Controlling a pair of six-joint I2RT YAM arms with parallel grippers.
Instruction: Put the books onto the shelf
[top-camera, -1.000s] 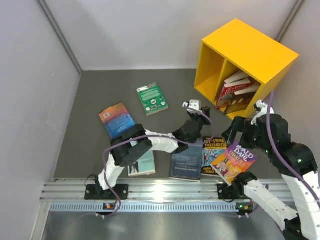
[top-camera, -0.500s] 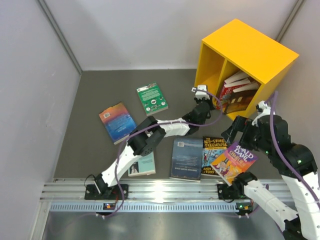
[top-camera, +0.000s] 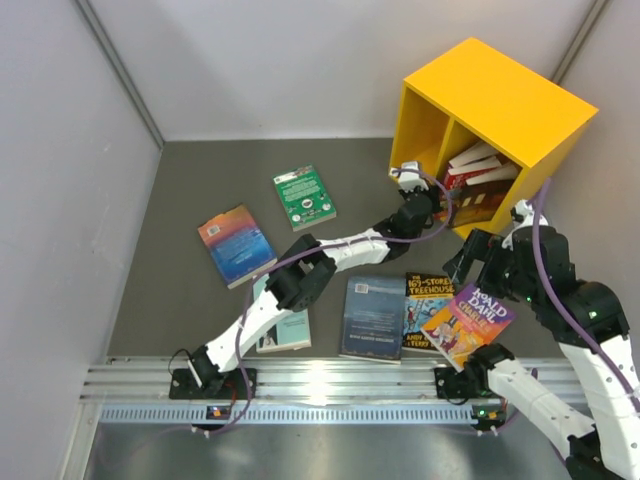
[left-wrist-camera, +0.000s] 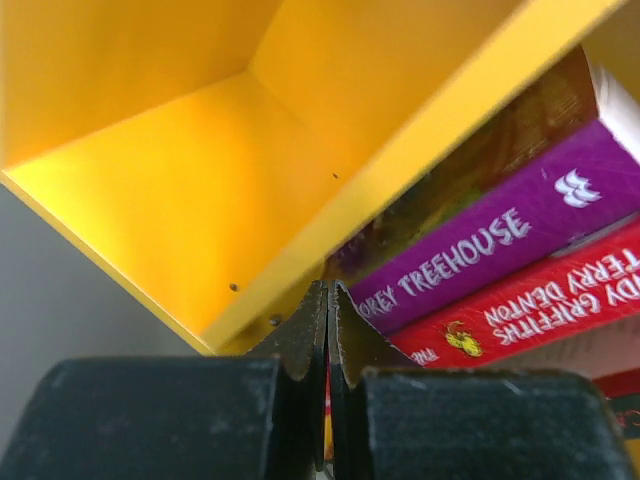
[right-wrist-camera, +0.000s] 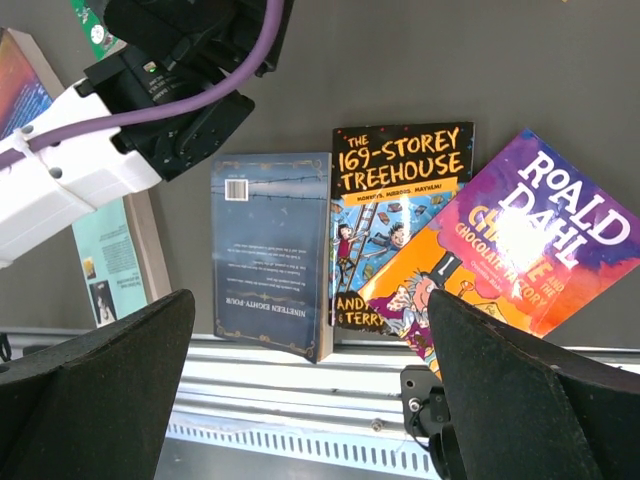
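Books (top-camera: 478, 180) already shelved lean in the right compartment of the shelf (top-camera: 500, 95), at the far right of the desk (top-camera: 190, 180). A purple spine (left-wrist-camera: 480, 255) and a red spine (left-wrist-camera: 540, 300) show in my left wrist view.

Over the last second the left arm has stretched from mid-desk up to the shelf mouth. Its pincer (left-wrist-camera: 328, 290) has gone from part open to fully closed, with nothing in it. The tips now sit at the front edge of the divider (left-wrist-camera: 450, 150), just beside the leaning books; I cannot tell whether they touch.

My read is that a closed pincer here is for nudging the stack in, not for fetching.

The right pincer (right-wrist-camera: 308, 300) has not moved. It is spread wide, holds nothing, and hovers over the dark blue book (right-wrist-camera: 270, 250), the Treehouse book (right-wrist-camera: 400, 220) and the Dahl (right-wrist-camera: 530, 240) at the near right. The green book (top-camera: 304, 197), orange-blue book (top-camera: 234, 243) and teal book (top-camera: 285, 328) lie further left, so six remain on the desk.
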